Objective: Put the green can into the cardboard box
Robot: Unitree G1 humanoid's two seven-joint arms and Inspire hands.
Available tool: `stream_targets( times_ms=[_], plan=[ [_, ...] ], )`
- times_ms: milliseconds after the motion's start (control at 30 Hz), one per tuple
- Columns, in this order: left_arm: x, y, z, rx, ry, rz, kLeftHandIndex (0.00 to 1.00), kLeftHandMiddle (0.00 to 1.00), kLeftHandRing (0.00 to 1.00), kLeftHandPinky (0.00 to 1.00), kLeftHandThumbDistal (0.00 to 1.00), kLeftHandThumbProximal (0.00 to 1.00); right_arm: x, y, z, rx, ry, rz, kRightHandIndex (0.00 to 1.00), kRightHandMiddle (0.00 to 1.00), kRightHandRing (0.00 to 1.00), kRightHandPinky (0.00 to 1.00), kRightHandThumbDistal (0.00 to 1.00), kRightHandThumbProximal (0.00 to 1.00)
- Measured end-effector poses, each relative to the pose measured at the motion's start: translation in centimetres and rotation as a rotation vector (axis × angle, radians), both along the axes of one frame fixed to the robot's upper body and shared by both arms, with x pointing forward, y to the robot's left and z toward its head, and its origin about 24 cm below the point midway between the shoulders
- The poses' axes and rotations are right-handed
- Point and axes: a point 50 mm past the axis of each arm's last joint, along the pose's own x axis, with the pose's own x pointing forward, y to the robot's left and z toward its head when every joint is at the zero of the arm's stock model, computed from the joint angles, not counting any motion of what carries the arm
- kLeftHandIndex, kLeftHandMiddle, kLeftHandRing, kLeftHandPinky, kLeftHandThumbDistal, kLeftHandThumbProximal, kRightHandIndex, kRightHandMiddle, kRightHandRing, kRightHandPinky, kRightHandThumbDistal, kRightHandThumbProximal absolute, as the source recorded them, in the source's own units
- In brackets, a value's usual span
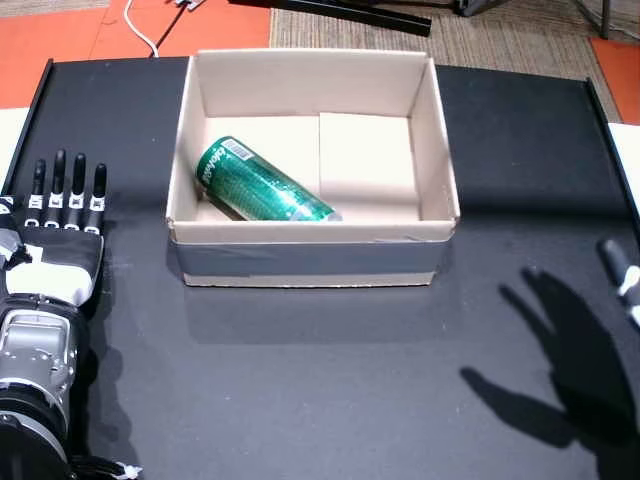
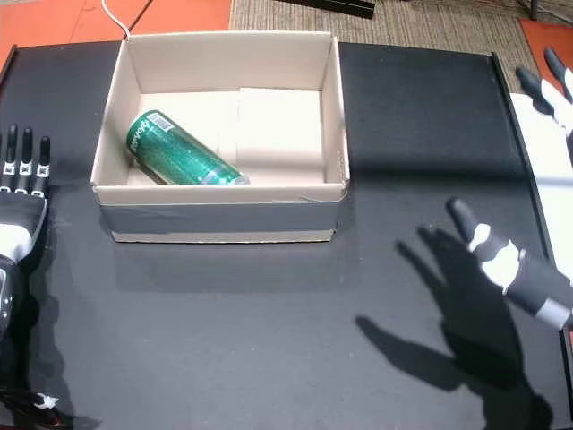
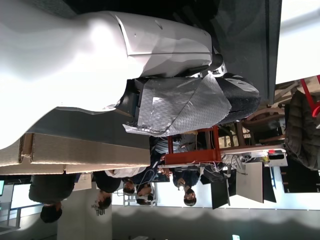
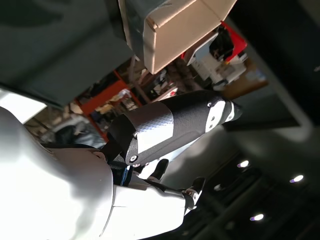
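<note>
Where the black table (image 1: pixel 330 400) comes nearest the robot, the hands are at its outer edges, the left low and the right raised, and neither holds anything. Nearest on the left, the left hand (image 1: pixel 62 215) hovers low over the tabletop with its four dark fingers (image 1: pixel 60 185) straight, slightly spread and pointing away from the robot; it is open and empty. On the right, the right hand (image 2: pixel 510 264) hovers above the table with its fingers stretched out and apart, casting a splayed shadow (image 2: pixel 430 340) onto the surface below; it too is open and empty. Farther back, between the two hands and a little left of centre, stands the cardboard box (image 1: pixel 310 240), open at the top, with grey tape along its near wall. Inside it, in the left half of the box floor, lies the green can (image 1: pixel 262 185) on its side. The can's long axis runs diagonally, its top end toward the far left and its other end toward the near right, close against the near wall. From the left hand the can lies to the right and slightly farther away, with the box's left wall between them; the right hand is well apart from it, across the whole box. The left hand is plainly the nearer one. Judged from how things lie, the can is already in the box and no reach toward it seems called for. Beyond the table's far edge are orange floor (image 1: pixel 60 40) and a grey carpet (image 1: pixel 500 45).
</note>
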Motion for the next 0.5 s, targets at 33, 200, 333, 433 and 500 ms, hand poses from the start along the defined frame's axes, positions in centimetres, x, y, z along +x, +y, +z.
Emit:
stream_targets(
  times_ms=[33, 200, 333, 433, 500],
  plan=[
    [0.0, 0.0, 0.0, 0.0, 0.0, 0.0, 0.52, 0.56, 0.68, 0.84, 0.0, 1.0, 0.0, 0.1, -0.3, 0.019, 0.0, -0.011, 0.66, 0.77, 0.88, 0.91, 0.87, 0.71],
    [0.0, 0.2, 0.0, 0.006, -0.002, 0.002, 0.5, 0.53, 0.67, 0.83, 0.0, 0.97, 1.1, 0.8, -1.4, 0.057, -0.043, -0.103, 0.62, 0.74, 0.87, 0.9, 0.85, 0.69],
    [0.0, 0.4, 0.1, 0.009, -0.003, 0.007, 0.5, 0.54, 0.66, 0.83, 0.0, 0.96, 2.0, 0.6, -1.9, 0.121, -0.03, -0.142, 0.58, 0.7, 0.85, 0.88, 0.81, 0.77],
    [-0.1, 0.6, 0.2, 0.013, -0.003, 0.011, 0.5, 0.53, 0.64, 0.82, 0.0, 0.96, 2.5, 0.5, -2.5, 0.185, 0.018, -0.161, 0.57, 0.7, 0.84, 0.89, 0.67, 0.74],
    [-0.1, 0.8, 0.2, 0.014, 0.007, 0.015, 0.5, 0.54, 0.65, 0.82, 0.0, 0.96, 2.8, 0.5, -2.6, 0.197, 0.048, -0.148, 0.58, 0.7, 0.84, 0.91, 0.67, 0.76]
  ],
)
